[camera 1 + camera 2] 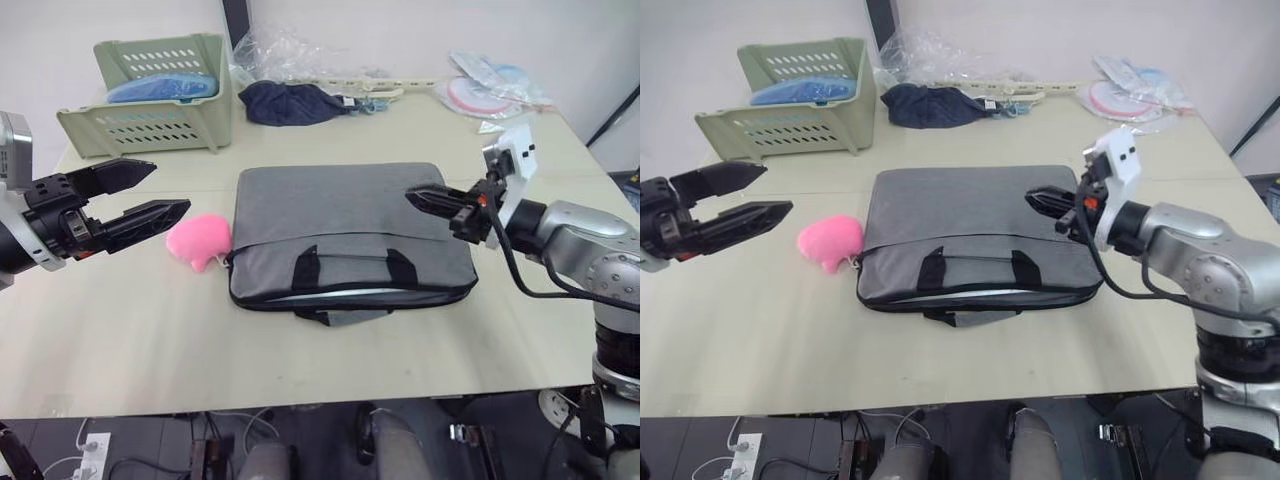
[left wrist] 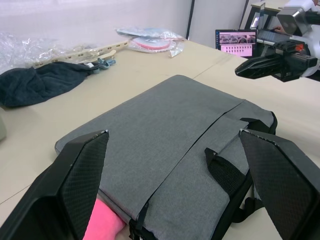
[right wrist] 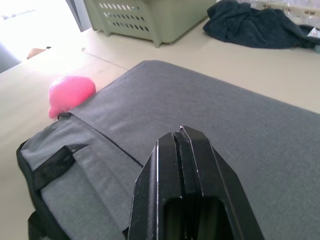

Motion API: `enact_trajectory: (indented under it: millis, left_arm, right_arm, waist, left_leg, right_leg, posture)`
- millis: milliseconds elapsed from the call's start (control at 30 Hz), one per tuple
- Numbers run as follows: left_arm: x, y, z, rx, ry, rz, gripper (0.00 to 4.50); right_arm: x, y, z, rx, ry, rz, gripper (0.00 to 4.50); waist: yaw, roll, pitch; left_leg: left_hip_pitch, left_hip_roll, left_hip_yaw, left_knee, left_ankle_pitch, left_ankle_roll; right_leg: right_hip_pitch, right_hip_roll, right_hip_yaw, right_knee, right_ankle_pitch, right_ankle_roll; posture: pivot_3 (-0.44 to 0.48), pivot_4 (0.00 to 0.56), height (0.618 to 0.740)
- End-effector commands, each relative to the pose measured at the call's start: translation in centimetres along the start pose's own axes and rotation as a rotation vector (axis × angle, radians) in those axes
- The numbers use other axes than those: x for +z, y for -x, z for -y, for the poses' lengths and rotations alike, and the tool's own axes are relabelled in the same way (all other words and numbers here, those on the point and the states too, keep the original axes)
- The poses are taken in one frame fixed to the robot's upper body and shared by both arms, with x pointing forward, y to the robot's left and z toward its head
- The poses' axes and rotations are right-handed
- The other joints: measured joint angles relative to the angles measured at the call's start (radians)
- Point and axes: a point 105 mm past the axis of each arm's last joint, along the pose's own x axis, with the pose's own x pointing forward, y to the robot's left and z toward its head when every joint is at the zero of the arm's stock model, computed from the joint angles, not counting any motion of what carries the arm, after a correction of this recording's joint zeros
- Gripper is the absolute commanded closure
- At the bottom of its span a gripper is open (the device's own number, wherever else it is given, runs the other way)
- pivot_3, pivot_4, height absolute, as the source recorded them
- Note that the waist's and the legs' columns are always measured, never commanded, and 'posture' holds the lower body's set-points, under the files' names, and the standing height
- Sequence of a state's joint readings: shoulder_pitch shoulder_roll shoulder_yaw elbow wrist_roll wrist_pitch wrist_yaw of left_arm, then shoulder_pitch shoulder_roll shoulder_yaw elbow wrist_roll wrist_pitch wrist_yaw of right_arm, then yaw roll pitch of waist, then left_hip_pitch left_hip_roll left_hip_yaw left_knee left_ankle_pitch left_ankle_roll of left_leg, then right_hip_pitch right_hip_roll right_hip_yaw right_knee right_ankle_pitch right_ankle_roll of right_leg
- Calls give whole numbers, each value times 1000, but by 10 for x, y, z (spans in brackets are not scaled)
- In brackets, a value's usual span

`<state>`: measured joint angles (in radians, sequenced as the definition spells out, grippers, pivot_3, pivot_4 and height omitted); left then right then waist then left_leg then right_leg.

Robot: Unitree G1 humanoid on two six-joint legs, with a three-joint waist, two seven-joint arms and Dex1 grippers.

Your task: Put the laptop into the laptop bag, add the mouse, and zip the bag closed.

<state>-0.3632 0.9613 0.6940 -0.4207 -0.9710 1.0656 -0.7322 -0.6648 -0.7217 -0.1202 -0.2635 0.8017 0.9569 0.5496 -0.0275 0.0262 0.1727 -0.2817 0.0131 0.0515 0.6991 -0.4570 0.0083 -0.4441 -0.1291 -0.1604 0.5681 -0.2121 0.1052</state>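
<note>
The laptop bag [image 1: 345, 235] lay flat at the middle of the table [image 1: 150, 330], a fuzzy pink lump [image 1: 199, 240] touching its left edge. The left end effector [image 1: 160, 192] hovered left of the bag, fingers spread wide. The right end effector [image 1: 415, 197] hung over the bag's right part, fingers pressed together.

Laptop bag [image 1: 340, 225] seen in matt grey woven cloth with black webbing handles, fuzzy pink lump [image 1: 199, 240] at its left, perforated pale green plastic basket [image 1: 150, 95] upper left, surface [image 1: 120, 340] smooth and matt, crinkled clear plastic [image 1: 280, 50] at top.
</note>
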Motion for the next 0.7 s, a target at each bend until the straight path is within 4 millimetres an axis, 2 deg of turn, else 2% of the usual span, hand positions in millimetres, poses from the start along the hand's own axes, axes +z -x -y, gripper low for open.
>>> enact_trajectory:
  millis: [33, 200, 267, 467, 700]
  left_arm:
    - [8, 4, 4, -2, -41, 29, 0]
    - [3, 1, 3, -17, -40, 18, 0]
    - [4, 0, 1, -15, -46, 20, 0]
    - [8, -2, 1, -7, -62, 24, 0]
    - [10, 5, -3, 36, -65, 22, 0]
  right_arm:
    - [9, -11, -1, 12, 65, 50, 4425]
    - [-10, -35, -4, 77, 110, 39, 4425]
    - [-12, -40, -3, 89, 109, 47, 4425]
    - [-31, -70, -7, 166, 143, 40, 4425]
    - [-32, -87, -14, 237, 155, 56, 4425]
  waist:
    - [-4, 0, 0]
    - [-12, 0, 0]
    - [-11, 1, 1]
    - [-26, 1, 1]
    - [-36, 2, 1]
  left_leg:
    - [0, 0, 0, 0, 0, 0]
    - [1, 0, 0, 0, 0, 0]
    - [1, 0, 0, 0, 0, 0]
    - [2, 0, -1, 0, 1, 0]
    - [2, 0, -1, 1, 1, 0]
  right_leg:
    - [0, 0, 0, 0, 0, 0]
    - [0, 0, 0, 0, 0, 0]
    - [0, 0, 0, 1, 0, 0]
    - [-1, 0, -1, 1, 0, 0]
    - [-1, 0, -1, 1, 0, -1]
  posture:
    - [0, 150, 740]
    - [0, 150, 740]
    - [0, 150, 740]
    - [0, 150, 740]
    - [0, 150, 740]
